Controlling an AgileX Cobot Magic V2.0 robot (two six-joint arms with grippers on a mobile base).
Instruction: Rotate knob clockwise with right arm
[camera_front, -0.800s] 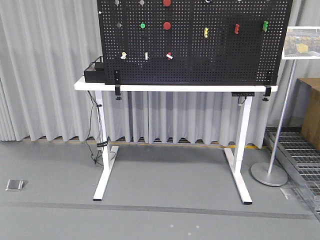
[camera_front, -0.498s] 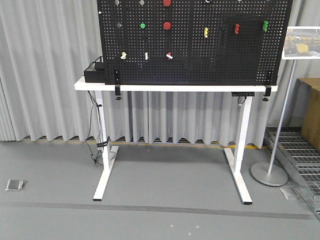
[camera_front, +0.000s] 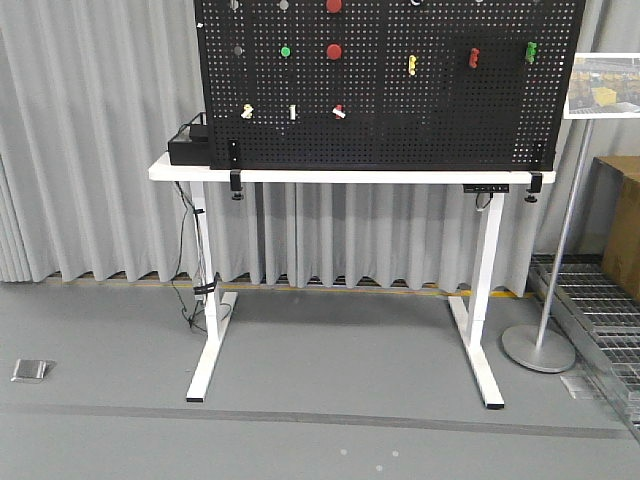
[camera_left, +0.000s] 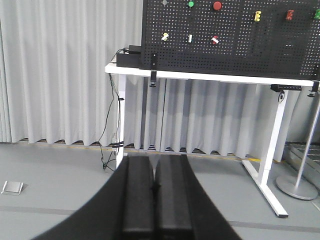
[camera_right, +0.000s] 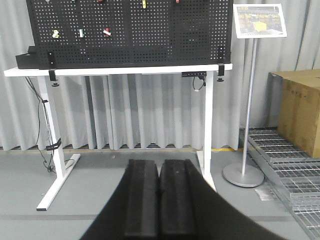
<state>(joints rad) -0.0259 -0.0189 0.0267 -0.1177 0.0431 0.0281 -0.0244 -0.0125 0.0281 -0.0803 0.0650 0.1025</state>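
A black pegboard (camera_front: 440, 110) stands upright on a white table (camera_front: 180, 172), well ahead of me across the floor. It carries small fixtures: round red ones (camera_front: 333, 50), a green one (camera_front: 285, 51), dark round ones (camera_front: 238, 48), and yellow, red and green clips. I cannot tell which of them is the knob. My left gripper (camera_left: 155, 159) is shut and empty, low over the floor, pointing at the table. In the right wrist view my right gripper (camera_right: 160, 162) is also shut with nothing in it, far from the pegboard (camera_right: 165, 35). Neither arm shows in the front view.
A black box (camera_front: 188, 148) sits on the table's left end, with cables (camera_front: 188, 260) hanging down the leg. A sign on a pole with a round base (camera_front: 538, 347) stands at the right, beside a cardboard box (camera_front: 622, 225) and metal floor grates (camera_front: 600, 310). Grey curtains hang behind.
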